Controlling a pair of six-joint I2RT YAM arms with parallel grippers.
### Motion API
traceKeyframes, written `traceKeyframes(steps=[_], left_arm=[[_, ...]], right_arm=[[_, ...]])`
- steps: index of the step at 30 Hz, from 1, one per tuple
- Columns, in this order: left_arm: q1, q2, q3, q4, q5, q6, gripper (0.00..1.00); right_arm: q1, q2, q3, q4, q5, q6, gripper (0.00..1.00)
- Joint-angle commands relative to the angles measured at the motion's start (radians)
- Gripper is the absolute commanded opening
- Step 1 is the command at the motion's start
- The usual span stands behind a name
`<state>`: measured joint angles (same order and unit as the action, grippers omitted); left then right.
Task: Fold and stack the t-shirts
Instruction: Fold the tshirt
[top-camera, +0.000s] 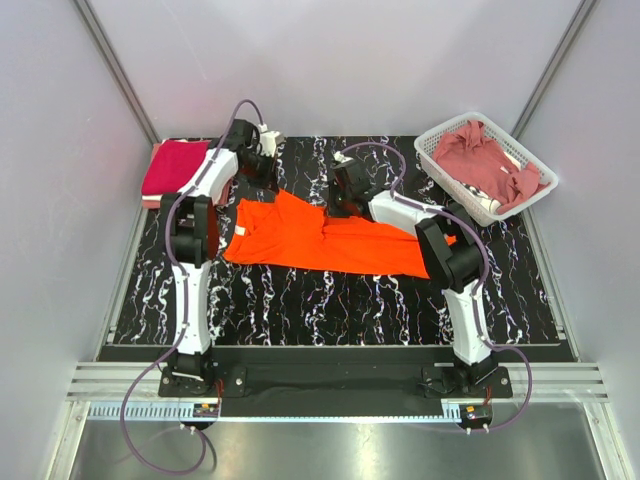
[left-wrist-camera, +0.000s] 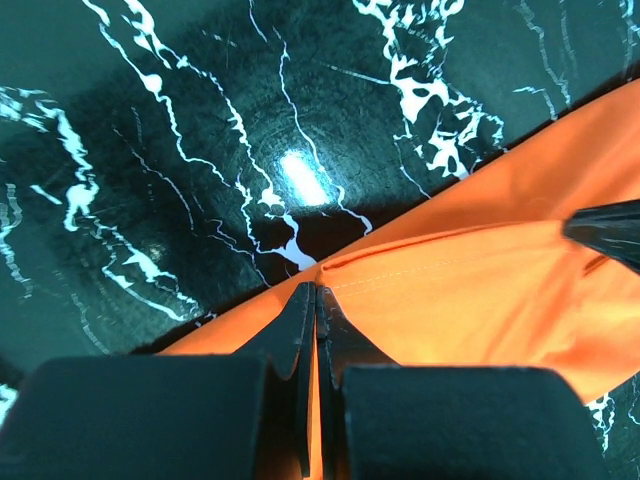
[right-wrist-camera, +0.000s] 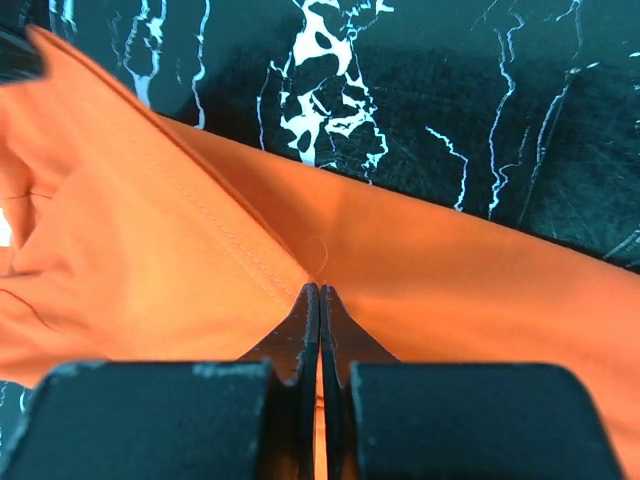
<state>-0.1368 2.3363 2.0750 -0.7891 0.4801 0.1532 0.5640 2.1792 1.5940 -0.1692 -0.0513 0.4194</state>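
**Top external view.** The orange t-shirt (top-camera: 330, 240) lies spread across the middle of the counter (top-camera: 300, 310), long axis left to right, partly doubled over. The left gripper (top-camera: 272, 178) and right gripper (top-camera: 345, 205) both meet the shirt's far edge, toward the far side of the counter. A crimson t-shirt (top-camera: 175, 168) lies folded in the far left corner and marks the probable stacking position. The white lattice basket (top-camera: 520, 195) stands in the far right corner and holds a crumpled dusty rose t-shirt (top-camera: 480, 160), not yet folded.

**Left wrist view.** The left gripper (left-wrist-camera: 315, 292) is fully closed, its fingertips pinching the edge of the orange t-shirt (left-wrist-camera: 470, 290) where a stitched hem reaches a corner. Bare counter (left-wrist-camera: 150, 150) lies beyond. The hold is at the very edge, so the layer can be carried without bunching.

**Right wrist view.** The right gripper (right-wrist-camera: 318, 292) is likewise closed, pinching the orange t-shirt (right-wrist-camera: 150, 250) at a seamed crease. Cloth fans out to either side of the fingertips, with the counter (right-wrist-camera: 500, 100) beyond.

**Assessment.** Two pinch points along one edge keep that edge taut and straight. The step in hand appears to be a fold of the near edge toward the far edge. Both arms should move together, as unequal travel would skew the fold line.
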Motion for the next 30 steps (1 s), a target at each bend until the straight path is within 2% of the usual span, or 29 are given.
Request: traceKeyframes(steps=[1, 9, 19, 30], left_arm=[[0.006, 0.009, 0.024, 0.040, 0.025, -0.011, 0.00], [0.008, -0.060, -0.073, 0.050, 0.042, 0.026, 0.00], [0.009, -0.259, -0.341, 0.206, -0.052, 0.017, 0.00], [0.008, -0.374, -0.509, 0.280, -0.074, -0.003, 0.00]], right_arm=[[0.005, -0.096, -0.029, 0.071, 0.041, 0.009, 0.00], [0.005, -0.130, -0.112, 0.209, -0.018, -0.037, 0.00], [0.016, -0.173, -0.250, 0.382, -0.131, -0.100, 0.00], [0.042, -0.200, -0.299, 0.419, -0.225, -0.113, 0.00]])
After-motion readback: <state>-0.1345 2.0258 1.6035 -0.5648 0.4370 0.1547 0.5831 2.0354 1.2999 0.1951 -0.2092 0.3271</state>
